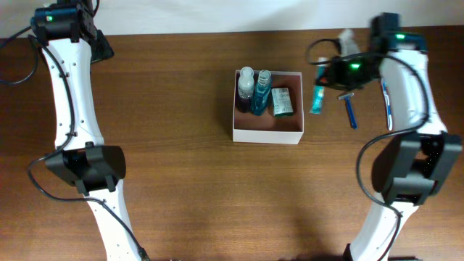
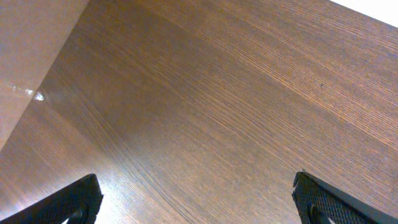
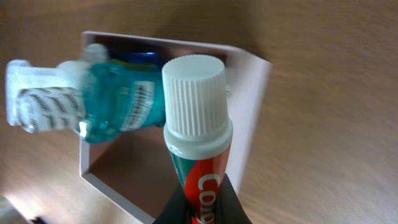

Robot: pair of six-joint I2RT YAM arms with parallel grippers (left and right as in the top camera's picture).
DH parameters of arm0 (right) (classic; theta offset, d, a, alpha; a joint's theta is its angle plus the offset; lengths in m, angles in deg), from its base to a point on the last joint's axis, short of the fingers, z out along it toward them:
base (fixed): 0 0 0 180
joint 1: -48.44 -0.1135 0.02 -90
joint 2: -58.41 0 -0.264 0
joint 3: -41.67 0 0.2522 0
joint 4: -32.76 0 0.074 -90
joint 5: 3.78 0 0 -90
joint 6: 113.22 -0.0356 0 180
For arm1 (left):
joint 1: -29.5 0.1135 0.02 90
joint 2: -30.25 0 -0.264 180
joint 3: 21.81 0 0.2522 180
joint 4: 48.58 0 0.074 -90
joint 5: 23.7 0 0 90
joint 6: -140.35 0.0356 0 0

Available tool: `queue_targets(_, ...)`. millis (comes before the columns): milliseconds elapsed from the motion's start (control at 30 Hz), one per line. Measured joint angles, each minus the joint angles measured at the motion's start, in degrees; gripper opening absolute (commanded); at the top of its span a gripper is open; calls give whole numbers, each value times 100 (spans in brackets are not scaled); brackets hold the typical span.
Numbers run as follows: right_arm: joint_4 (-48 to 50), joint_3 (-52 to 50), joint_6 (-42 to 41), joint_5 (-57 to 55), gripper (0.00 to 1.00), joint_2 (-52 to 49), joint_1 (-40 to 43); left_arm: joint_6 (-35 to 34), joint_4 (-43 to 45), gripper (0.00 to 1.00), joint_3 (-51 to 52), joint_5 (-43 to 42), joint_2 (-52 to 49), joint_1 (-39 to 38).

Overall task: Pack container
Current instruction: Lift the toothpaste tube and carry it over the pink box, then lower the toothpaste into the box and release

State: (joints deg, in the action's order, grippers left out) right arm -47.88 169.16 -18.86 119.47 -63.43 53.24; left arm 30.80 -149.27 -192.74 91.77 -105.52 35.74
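Right gripper (image 3: 200,208) clenched on toothpaste tube (image 3: 196,106), just right of the container (image 1: 267,134) at mid-table. Best move: carry it over the bare strip inside, seemingly nearest the robot, and lower before releasing. Left gripper (image 2: 198,200) spread wide, idle.

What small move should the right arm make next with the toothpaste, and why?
Probably carry the toothpaste tube sideways toward the container, until it is over the bare floor by the front wall. The right claw is shut on the tube, and in the overhead view the tube is outside the container's right wall.
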Motion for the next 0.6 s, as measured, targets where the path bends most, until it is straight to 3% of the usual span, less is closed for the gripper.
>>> queue_targets(433, 181, 0, -7, -1314, 12, 0, -1189, 0, 0, 99, 0, 0, 0, 0)
queue_targets(600, 181, 0, -20, -1593, 23, 0, -1246, 0, 0, 99, 0, 0, 0, 0)
